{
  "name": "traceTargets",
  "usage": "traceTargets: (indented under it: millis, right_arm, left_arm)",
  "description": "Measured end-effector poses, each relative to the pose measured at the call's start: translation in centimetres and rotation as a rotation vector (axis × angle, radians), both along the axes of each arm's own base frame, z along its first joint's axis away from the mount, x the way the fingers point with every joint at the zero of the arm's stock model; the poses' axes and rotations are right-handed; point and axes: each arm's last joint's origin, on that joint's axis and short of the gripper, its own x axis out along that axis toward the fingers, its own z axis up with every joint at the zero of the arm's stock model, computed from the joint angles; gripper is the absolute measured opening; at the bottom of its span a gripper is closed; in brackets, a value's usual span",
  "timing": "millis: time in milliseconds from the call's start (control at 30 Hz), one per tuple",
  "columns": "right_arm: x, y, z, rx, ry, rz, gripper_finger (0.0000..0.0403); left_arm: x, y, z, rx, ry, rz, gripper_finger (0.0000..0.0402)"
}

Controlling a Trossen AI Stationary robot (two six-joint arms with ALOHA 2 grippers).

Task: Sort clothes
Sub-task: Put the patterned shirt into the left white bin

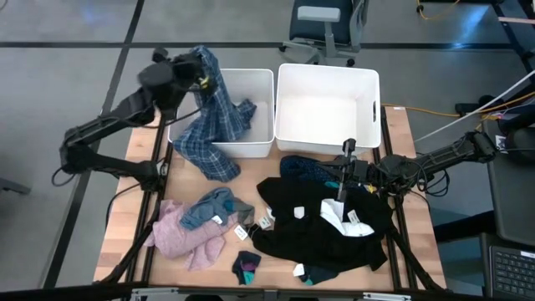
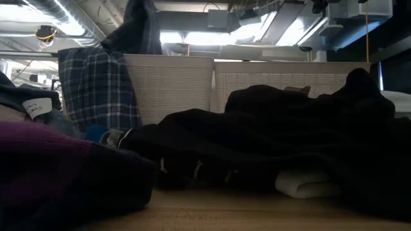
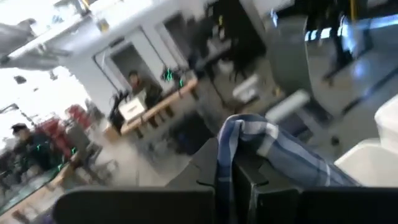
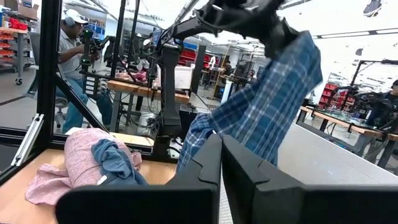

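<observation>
Cloth here is light and limp: the blue plaid shirt [image 1: 216, 125] sags in long folds from the left gripper [image 1: 197, 73], whose fingers are pinched on a bunched edge high above the left bin [image 1: 261, 79], its tail trailing over the front wall onto the table [image 1: 401, 125]; likely a higher lift is needed. Rightward, the right gripper [image 1: 347, 149] hovers high over the black pile [image 1: 334, 238], fingers pressed together, empty
</observation>
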Motion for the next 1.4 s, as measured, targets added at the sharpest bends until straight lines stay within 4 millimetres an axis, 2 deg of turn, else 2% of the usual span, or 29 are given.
traceTargets:
  millis: [200,500,633,767,833,967,1033,1133,1267,1400]
  right_arm:
    - [0.0,0.0,0.0,0.0,0.0,0.0,0.0017]
    - [0.0,0.0,0.0,0.001,0.0,0.0,0.0017]
    - [0.0,0.0,0.0,0.0,0.002,0.0,0.0017]
    - [0.2,0.1,-0.1,0.0,0.007,0.0,0.0017]
    - [0.2,0.1,-0.2,0.001,0.007,-0.003,0.0017]
    - [0.4,0.1,-0.3,0.0,0.013,-0.007,0.0017]
    - [0.5,0.1,-0.4,-0.002,0.021,-0.007,0.0017]
    - [0.5,0.1,-0.4,0.0,0.015,-0.008,0.0017]
    - [0.5,0.1,-0.4,0.0,0.014,-0.009,0.0017]
    - [0.5,0.1,-0.4,0.0,0.015,-0.009,0.0017]
  left_arm:
    - [2.0,2.6,-3.5,-0.158,0.072,0.02,0.001]
    - [4.3,4.1,-8.6,-0.431,0.247,-0.062,0.0049]
    - [4.5,4.2,-9.6,-0.474,0.302,-0.053,0.0085]
    - [4.5,3.8,-9.4,-0.463,0.32,-0.073,0.0128]
    - [4.4,3.2,-8.7,-0.45,0.309,-0.091,0.0148]
    - [4.2,1.4,-6.0,-0.427,0.171,-0.181,0.018]
    - [4.1,0.1,-4.7,-0.425,0.117,-0.275,0.0189]
    - [4.0,-2.6,-3.7,-0.449,0.098,-0.478,0.0193]
    - [4.3,-6.8,-4.0,-0.516,0.215,-0.805,0.0188]
    - [4.5,-10.7,-5.4,-0.59,0.383,-0.945,0.018]
